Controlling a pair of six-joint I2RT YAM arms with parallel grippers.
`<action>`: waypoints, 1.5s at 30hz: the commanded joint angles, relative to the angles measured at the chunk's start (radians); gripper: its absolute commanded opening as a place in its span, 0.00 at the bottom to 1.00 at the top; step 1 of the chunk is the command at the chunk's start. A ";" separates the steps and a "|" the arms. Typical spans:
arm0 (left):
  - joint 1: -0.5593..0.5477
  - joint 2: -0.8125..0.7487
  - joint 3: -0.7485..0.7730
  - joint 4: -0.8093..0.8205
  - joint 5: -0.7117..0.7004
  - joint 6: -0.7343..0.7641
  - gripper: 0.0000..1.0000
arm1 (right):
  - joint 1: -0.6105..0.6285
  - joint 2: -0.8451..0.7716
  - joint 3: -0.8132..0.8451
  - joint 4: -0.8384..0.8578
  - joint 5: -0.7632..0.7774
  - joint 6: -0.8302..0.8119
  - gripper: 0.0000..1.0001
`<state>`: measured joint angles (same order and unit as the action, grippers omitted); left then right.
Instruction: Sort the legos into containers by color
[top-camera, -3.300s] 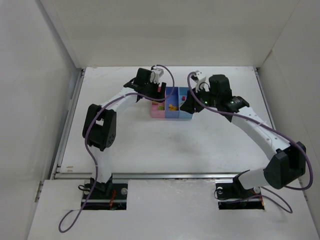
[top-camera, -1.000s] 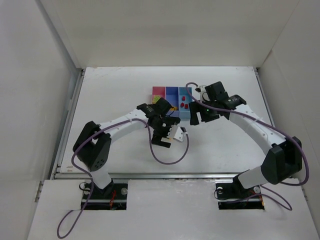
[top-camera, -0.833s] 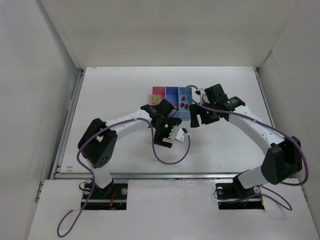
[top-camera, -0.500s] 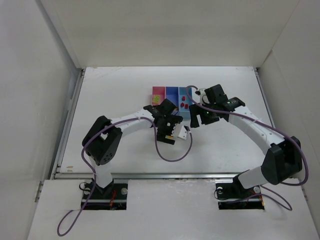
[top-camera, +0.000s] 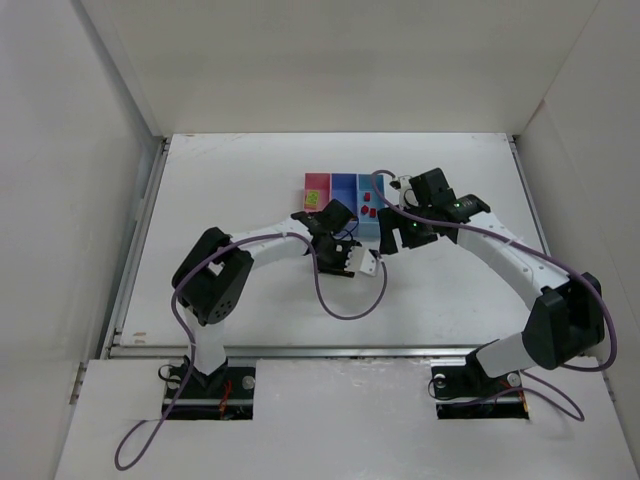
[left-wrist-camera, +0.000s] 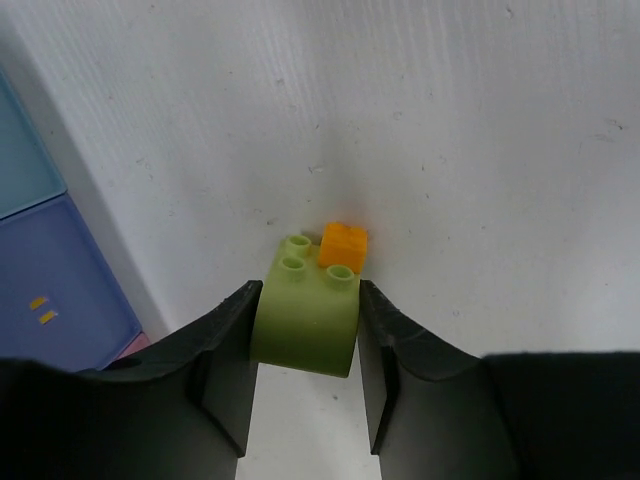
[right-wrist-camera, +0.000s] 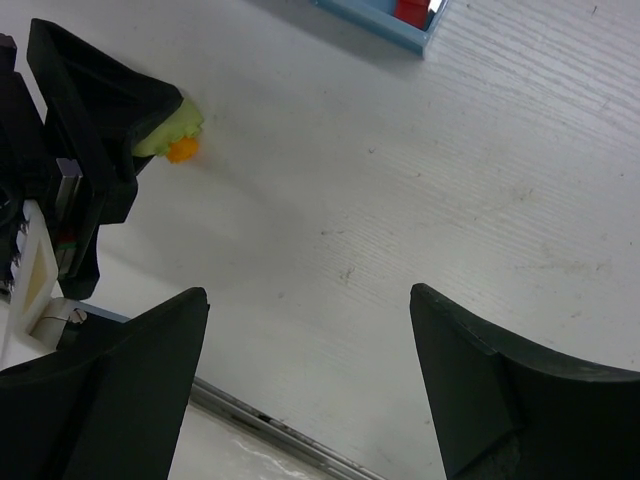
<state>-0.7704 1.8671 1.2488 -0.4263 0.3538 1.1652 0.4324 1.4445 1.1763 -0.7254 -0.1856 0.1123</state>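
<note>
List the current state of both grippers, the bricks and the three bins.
left gripper: shut on the lime-green brick.
lime-green brick: clamped between the left gripper's fingers.
orange brick: stuck to the lime-green brick's studded end.
right gripper: open, nothing in it.
pink bin: holds a lime-green piece.
medium blue bin: near end hidden, contents unclear.
light blue bin: holds red bricks.

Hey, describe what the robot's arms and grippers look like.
The left arm and right arm have white links with bulky black joints. A purple cable runs along each. The left gripper and right gripper have broad matte black fingers.
</note>
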 joint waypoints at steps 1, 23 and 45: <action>0.003 -0.006 0.028 -0.012 0.005 -0.030 0.07 | -0.004 -0.026 -0.006 0.041 -0.023 -0.003 0.87; 0.120 -0.316 0.250 -0.083 0.071 -0.708 0.00 | -0.043 0.013 0.005 0.523 -0.486 0.461 0.50; 0.099 -0.316 0.290 -0.092 0.103 -0.690 0.00 | -0.043 0.070 0.071 0.570 -0.592 0.512 0.54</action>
<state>-0.6621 1.5585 1.4857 -0.5224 0.4240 0.4808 0.3916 1.5032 1.1904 -0.2218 -0.7269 0.6178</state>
